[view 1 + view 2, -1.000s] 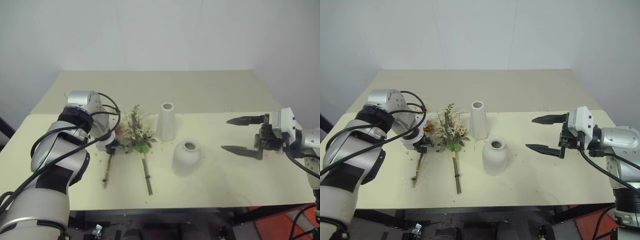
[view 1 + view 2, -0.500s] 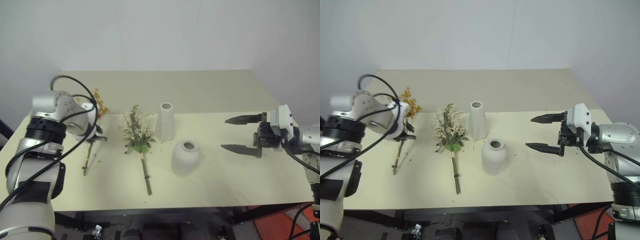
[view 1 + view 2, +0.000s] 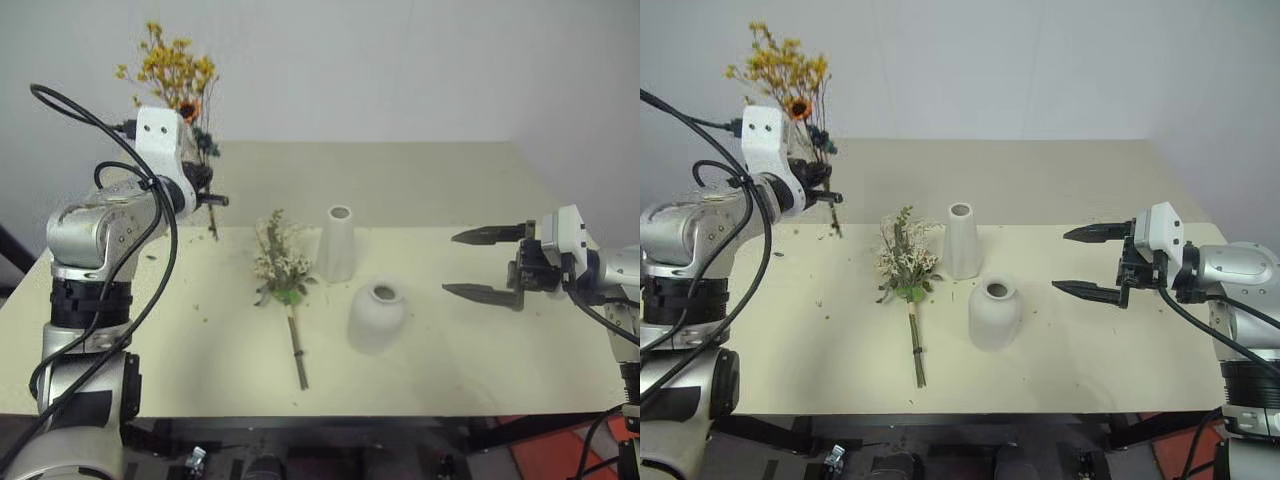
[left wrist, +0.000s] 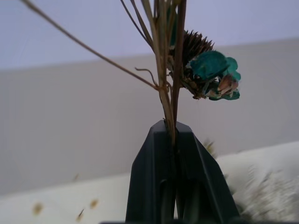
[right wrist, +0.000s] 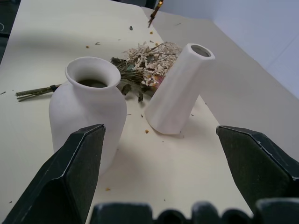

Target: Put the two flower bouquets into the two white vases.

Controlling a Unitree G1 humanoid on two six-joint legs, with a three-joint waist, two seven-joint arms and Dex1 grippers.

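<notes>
Yellow-orange bouquet [image 3: 176,75] stands upright in my left gripper [image 3: 205,199], clamped on its stems above the table [image 3: 450,375]; my right gripper [image 3: 485,265] gapes beside the vases [image 3: 375,315].

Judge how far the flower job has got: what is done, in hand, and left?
Done: nothing; both vases, tall and round, stand empty. In hand: the left gripper is shut on the yellow bouquet, upright above the table. Left: the white bouquet lies flat; the right gripper is open.
</notes>
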